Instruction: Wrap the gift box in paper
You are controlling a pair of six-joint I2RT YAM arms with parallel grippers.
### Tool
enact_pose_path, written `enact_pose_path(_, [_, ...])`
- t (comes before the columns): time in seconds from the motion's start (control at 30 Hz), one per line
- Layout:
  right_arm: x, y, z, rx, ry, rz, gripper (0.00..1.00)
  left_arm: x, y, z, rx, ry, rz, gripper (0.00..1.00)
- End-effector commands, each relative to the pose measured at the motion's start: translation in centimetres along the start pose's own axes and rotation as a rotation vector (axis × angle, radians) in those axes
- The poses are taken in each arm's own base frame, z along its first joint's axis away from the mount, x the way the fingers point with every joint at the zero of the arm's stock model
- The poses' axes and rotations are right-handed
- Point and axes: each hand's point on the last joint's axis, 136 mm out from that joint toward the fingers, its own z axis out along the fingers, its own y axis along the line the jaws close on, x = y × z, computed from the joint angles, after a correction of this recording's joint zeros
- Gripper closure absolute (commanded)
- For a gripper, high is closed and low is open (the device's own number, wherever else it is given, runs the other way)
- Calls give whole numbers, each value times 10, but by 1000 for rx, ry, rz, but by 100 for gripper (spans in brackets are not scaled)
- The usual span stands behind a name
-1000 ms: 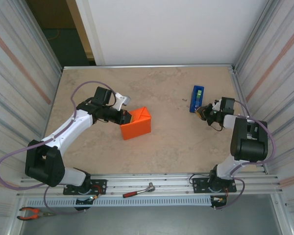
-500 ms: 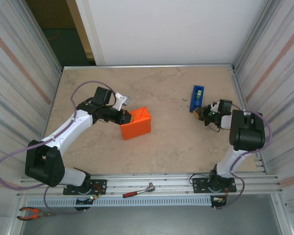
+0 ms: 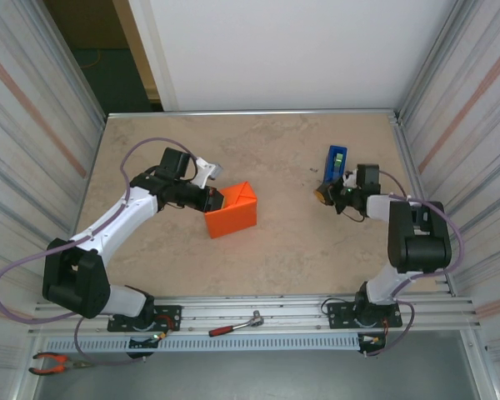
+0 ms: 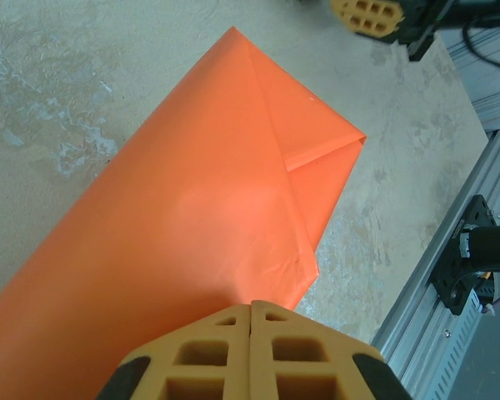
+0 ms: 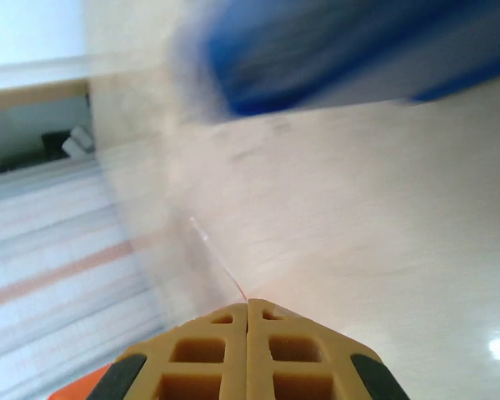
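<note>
Orange parcel folded up, with the taping step apparently in hand.
The large plain bright orange sheet of thin matte paper sits mid-table as a blocky parcel with a triangular end flap, and the gift box is presumably inside it. The left gripper presses the parcel's side with its jaws closed flat together; I cannot tell whether it nips a fold. Farther right, the right gripper is likewise closed, with a thin pale strand at its tips, just beside the blue plastic tape dispenser. The next move probably calls for carrying a strip of tape to the flap.
</note>
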Motion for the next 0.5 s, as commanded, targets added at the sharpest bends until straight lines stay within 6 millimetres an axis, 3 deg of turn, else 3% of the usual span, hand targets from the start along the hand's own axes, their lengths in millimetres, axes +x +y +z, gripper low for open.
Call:
enact_pose_path(0.0, [21,47,-9,-12,21,-120,100,48,22,19,-77,158,-60,100])
enact_pose_path(0.23, [88,121,-1,-68,88,-269,100,48,21,19,-71,156,-62,100])
enact_pose_path(0.47, [150,153,12,-90,112,-345,100,49,20,20,-59,158,-67,100])
